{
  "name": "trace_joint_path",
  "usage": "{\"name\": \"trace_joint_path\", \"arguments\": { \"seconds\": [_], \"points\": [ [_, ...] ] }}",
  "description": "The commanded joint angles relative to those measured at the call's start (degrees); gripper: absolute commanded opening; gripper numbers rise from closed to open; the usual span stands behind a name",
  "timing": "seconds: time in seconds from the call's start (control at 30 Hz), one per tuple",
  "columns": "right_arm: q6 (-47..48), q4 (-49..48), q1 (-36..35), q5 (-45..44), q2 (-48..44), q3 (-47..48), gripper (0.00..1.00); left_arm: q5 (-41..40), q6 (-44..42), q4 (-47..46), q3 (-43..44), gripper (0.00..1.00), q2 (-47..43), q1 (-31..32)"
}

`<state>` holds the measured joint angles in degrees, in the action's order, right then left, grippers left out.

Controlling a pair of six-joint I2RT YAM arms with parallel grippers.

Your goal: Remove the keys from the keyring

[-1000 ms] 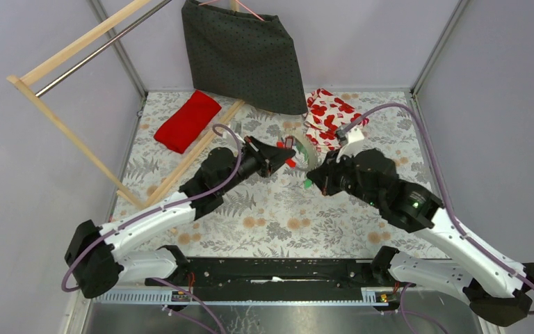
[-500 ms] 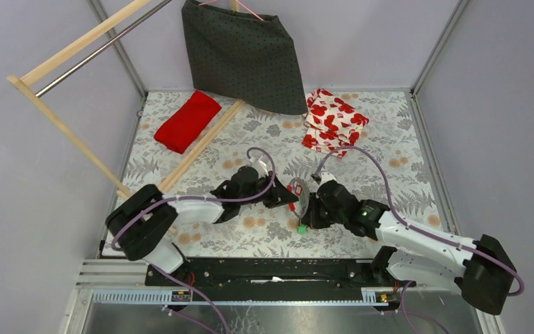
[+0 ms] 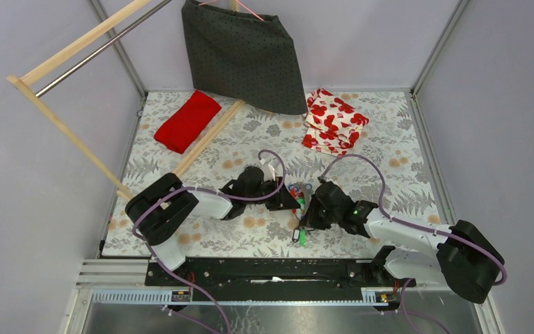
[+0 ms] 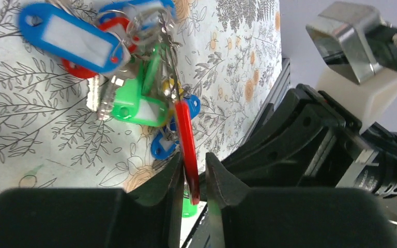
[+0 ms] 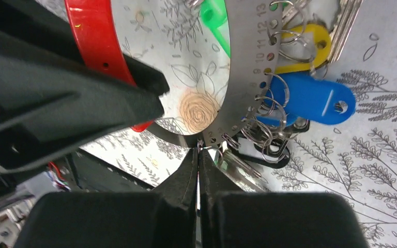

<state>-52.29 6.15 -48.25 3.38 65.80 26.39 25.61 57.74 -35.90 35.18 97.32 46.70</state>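
Down at the near middle of the table [image 3: 389, 174], both arms are meeting over the keyring [image 5: 238, 77], a flat silvery band punched with numbered holes and carrying a red section [image 4: 186, 134] along one side. The left jaws are standing slightly parted astride that red section. The strip is running between the two black fingers [image 4: 160, 186] with a sliver of daylight on one side, so they are sitting loose rather than pinching. The right jaws are clenched tight, fingertips [image 5: 186, 170] meeting right on the silvery rim and grasping the keyring by its edge. The keys [image 4: 134, 106] are hanging on small wire loops threaded through the band's holes, with blue, green, red and yellow plastic tags bunching together and the large blue tag [image 4: 67, 39] hanging above the floral table. In the top view a green tag [image 3: 302, 237] is trailing toward the near edge. Farther back, a red cloth [image 3: 186, 120] and a poppy-print cloth [image 3: 334, 120] are lying well apart from the action.
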Motion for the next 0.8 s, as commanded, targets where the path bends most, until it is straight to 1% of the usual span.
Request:
{"name": "trace_joint_path", "arguments": {
  "seconds": [0.0, 0.07, 0.1, 0.23, 0.3, 0.43, 0.53, 0.6, 0.7, 0.77],
  "points": [
    [-4.7, -5.7, 3.1, 0.7, 0.4, 0.4, 0.0, 3.8, -4.6, 1.5, 2.2, 0.29, -0.7, -0.5],
    [-5.3, -5.7, 4.6, 2.1, 0.7, 0.2, 0.0, 3.5, -5.5, 2.8, 1.9, 0.35, -1.7, -1.0],
    [-5.6, -7.7, 5.1, 2.8, 0.6, 0.1, 0.0, 3.5, -5.7, 3.1, 1.7, 0.38, -2.1, -1.3],
    [-7.2, -9.7, 7.0, 5.5, 1.0, -0.5, 0.0, 2.5, -7.6, 5.3, 0.7, 0.47, -4.8, -1.9],
    [-7.9, -10.3, 7.8, 6.8, 1.4, -0.4, 0.0, 1.6, -9.2, 6.7, 0.0, 0.5, -6.9, -1.9],
    [-8.8, -11.2, 9.6, 8.7, 1.7, -0.2, 0.0, 0.2, -11.2, 7.2, -2.9, 0.53, -11.1, -1.8],
    [-9.0, -11.1, 10.5, 9.9, 2.1, 0.3, 0.0, -1.2, -13.1, 5.6, -6.4, 0.51, -14.1, -1.3],
    [-9.3, -11.4, 10.7, 10.6, 2.5, 0.6, 0.0, -3.2, -15.5, 5.1, -8.5, 0.47, -15.8, 0.4],
    [-9.9, -11.7, 10.8, 11.4, 3.2, 1.0, 0.0, -10.1, -19.8, 4.3, -10.0, 0.41, -17.8, 5.6],
    [-9.9, -11.3, 10.9, 11.7, 3.6, 1.4, 0.0, -13.2, -21.5, -0.1, -12.2, 0.36, -18.6, 8.0]
  ]
}}
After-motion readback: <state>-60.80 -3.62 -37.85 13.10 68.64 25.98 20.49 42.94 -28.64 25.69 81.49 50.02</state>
